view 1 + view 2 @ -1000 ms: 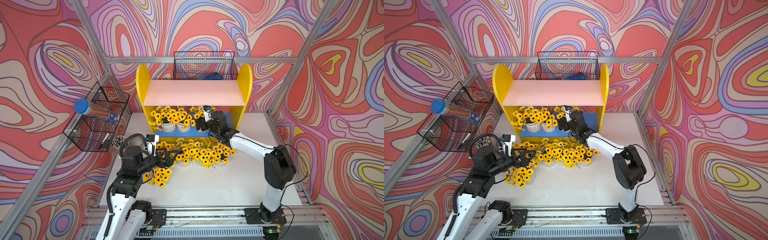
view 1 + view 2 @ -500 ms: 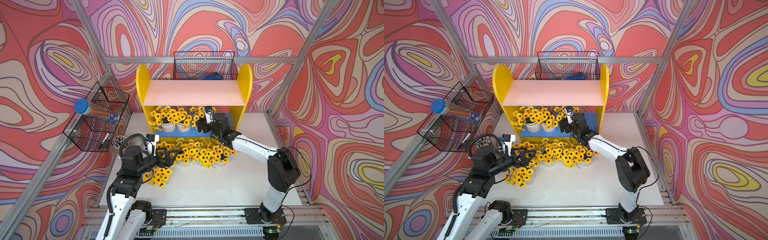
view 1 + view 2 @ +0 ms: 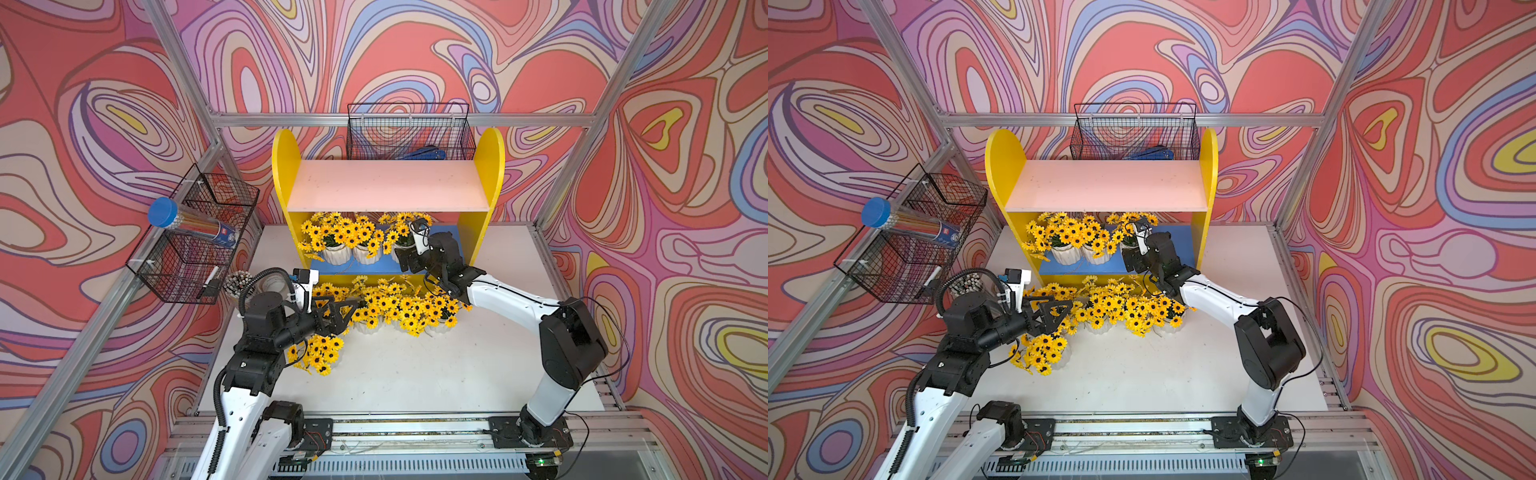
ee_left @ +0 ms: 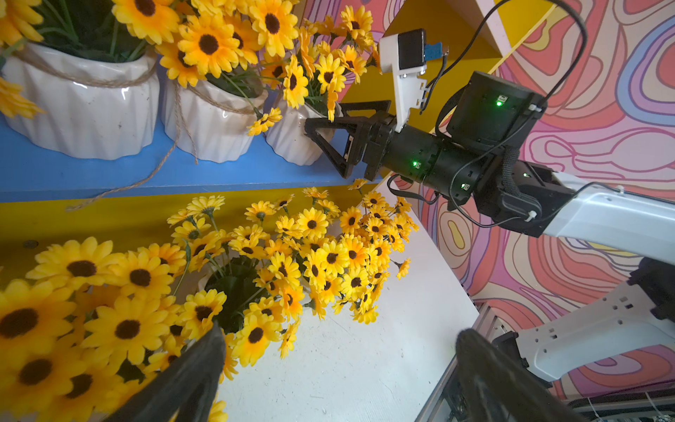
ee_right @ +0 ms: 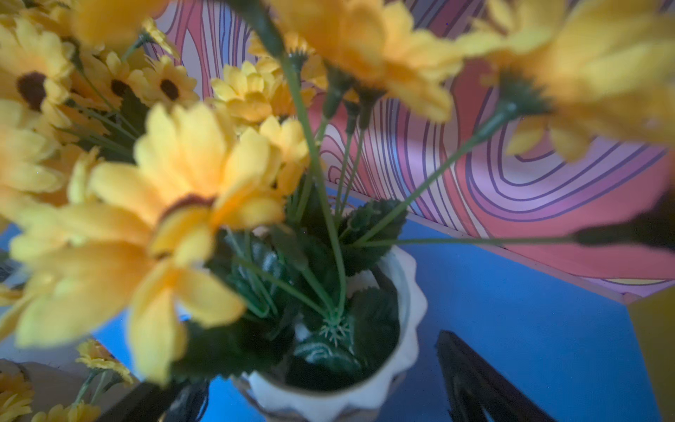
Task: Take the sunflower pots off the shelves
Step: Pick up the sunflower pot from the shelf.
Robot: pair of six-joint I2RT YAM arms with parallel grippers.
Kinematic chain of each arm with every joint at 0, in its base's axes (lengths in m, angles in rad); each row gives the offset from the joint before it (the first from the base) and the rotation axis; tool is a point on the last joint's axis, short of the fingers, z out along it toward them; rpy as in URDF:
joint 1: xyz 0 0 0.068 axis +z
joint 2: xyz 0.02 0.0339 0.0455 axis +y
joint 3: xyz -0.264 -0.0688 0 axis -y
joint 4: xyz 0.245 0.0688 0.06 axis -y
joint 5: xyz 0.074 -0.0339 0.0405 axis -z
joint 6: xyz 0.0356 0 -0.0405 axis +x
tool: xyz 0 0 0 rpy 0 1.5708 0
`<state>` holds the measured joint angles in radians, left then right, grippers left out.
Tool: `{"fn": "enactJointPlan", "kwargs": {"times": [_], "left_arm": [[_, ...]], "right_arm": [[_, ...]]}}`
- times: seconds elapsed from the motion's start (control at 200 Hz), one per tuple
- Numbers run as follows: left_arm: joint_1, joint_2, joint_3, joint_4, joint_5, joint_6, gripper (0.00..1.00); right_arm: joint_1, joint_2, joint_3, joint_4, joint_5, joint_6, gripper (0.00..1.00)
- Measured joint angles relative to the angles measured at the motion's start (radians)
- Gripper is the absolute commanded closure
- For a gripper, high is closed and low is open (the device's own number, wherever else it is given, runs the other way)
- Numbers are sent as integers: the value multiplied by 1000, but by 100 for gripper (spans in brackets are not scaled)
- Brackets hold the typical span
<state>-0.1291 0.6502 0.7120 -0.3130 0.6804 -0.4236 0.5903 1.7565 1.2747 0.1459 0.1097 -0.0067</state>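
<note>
The shelves (image 3: 386, 191) (image 3: 1106, 185) are yellow, with a bare pink upper board. Three sunflower pots (image 3: 334, 253) (image 3: 365, 254) (image 3: 1064, 253) stand on the blue lower board (image 4: 109, 175). My right gripper (image 3: 403, 257) (image 3: 1128, 259) (image 4: 325, 117) is open and straddles the right-hand pot (image 4: 292, 142) (image 5: 365, 394). Its fingers (image 5: 475, 380) stand clear of the pot's wall. Several more pots (image 3: 368, 328) (image 3: 1100, 326) crowd the table before the shelves, and one (image 3: 320, 353) sits under my left arm. My left gripper (image 3: 347, 316) (image 3: 1061, 318) (image 4: 341, 332) is open and holds nothing, beside those table pots.
A black wire basket (image 3: 166, 266) on the left wall holds a clear blue-lidded jar (image 3: 187, 226). Another wire basket (image 3: 409, 133) hangs behind the shelves. A cup of pencils (image 3: 237, 282) stands at the table's left edge. The white table (image 3: 415, 374) stretches toward the front rail.
My right gripper has drawn back a little and down, still at the right-hand pot on the blue board, and that arm's elbow has swung outward. The left arm has stayed put.
</note>
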Motion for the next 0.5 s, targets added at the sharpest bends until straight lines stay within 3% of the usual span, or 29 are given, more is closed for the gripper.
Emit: {"fn": "enactJointPlan", "kwargs": {"times": [0.501], "left_arm": [[0, -2, -1, 0, 0, 0, 0]], "right_arm": [[-16, 88, 51, 56, -33, 37, 2]]}}
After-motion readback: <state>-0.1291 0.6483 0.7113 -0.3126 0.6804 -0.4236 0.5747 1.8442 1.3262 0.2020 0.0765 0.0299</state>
